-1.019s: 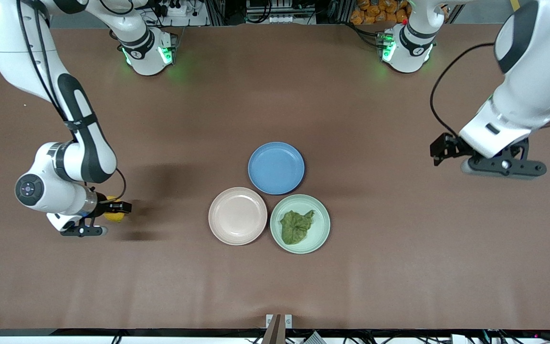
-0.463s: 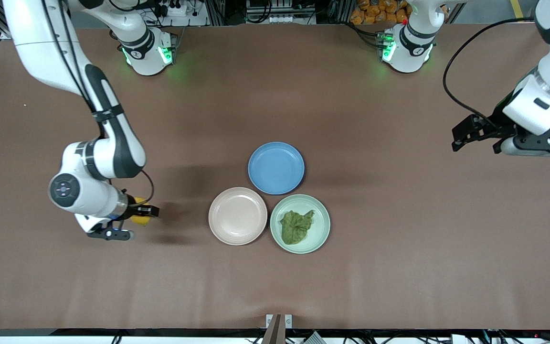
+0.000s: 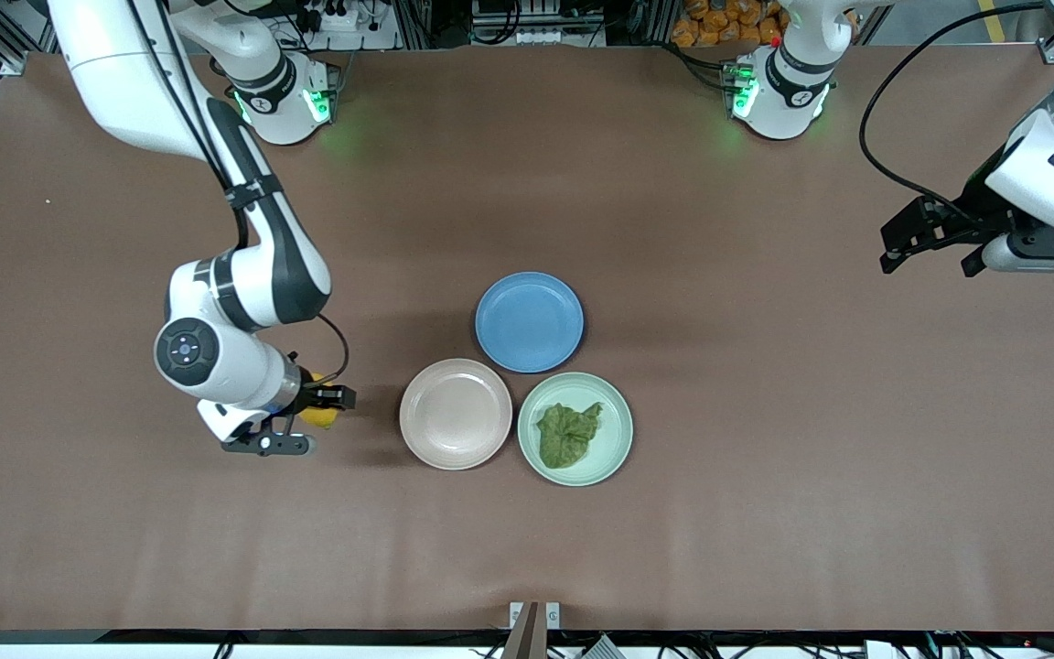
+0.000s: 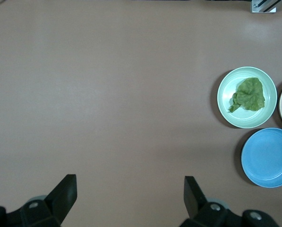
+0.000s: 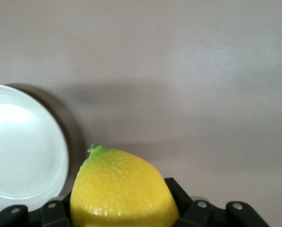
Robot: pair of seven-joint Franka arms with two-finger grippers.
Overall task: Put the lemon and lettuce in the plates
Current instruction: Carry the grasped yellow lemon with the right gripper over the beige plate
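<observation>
The lemon is on its way to a plate.

The right gripper (image 3: 333, 403), squeezed tight on the lemon (image 3: 318, 414), has carried it over the table to just beside the empty pink plate (image 3: 456, 414) (almost there). The lettuce (image 3: 569, 434) already sits in the green plate (image 3: 575, 428). The left gripper (image 3: 934, 240), wide open and holding nothing, has pulled away over its own end.
</observation>
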